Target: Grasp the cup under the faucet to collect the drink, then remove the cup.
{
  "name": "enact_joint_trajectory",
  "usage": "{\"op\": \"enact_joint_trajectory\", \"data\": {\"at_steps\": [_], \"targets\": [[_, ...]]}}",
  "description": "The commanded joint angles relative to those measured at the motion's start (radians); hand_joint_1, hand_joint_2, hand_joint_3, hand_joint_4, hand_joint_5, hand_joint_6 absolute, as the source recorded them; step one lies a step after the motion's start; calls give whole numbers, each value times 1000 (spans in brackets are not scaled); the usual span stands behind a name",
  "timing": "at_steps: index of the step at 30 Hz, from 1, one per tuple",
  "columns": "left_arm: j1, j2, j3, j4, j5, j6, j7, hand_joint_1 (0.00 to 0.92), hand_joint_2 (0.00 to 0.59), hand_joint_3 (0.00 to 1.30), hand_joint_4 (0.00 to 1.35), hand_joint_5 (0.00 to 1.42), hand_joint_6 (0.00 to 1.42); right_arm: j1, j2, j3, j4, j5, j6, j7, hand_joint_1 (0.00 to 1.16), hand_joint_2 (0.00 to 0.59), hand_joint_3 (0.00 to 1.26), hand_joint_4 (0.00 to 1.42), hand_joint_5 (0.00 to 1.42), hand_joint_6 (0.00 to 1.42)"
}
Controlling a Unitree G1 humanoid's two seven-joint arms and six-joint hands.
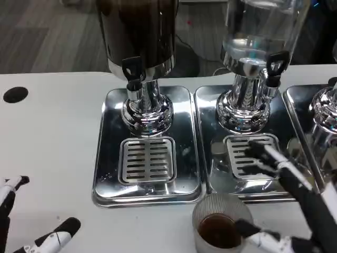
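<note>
A ribbed clear cup with dark drink in it stands on the white table, in front of the gap between two steel drip trays. My right hand is just right of the cup. Its long fingers reach out over the middle tray's grate, apart from the cup, while its thumb lies at the cup's right rim. Nothing is gripped in it. The dark dispenser's faucet stands over the left tray's grate, which is bare. My left hand lies open at the bottom left corner.
A clear dispenser with a black tap stands on the middle tray. A third chrome base is at the right edge. A dark round hole marks the table's far left. Bare table lies left of the trays.
</note>
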Motion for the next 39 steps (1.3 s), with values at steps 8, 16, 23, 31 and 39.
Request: {"op": "enact_joint_trajectory", "data": {"at_steps": [8,16,23,31,39], "targets": [[-19,15,10,-9,-53,-65,19,0,104,225,80,168,414,-33,-114,-174,-272,239,518,109,574,426,288,158,134,0],[-46,20,-28,28,-60,-154,55,0,98,229,79,165,407,-47,-28,-207,-254,111,688,8,580,458,192,66,41,0],[-90,32,-99,43,27,-169,43,0,88,176,26,131,395,-8,-6,-167,-368,-179,755,-90,598,407,159,13,2,0],[-85,35,-107,50,33,-184,70,0,81,171,21,119,376,42,-29,-148,-477,-422,689,-155,619,410,158,28,1,0],[-63,33,-102,74,7,-195,101,0,78,164,25,121,373,78,-29,-103,-463,-515,641,-180,638,400,168,45,14,0]]}}
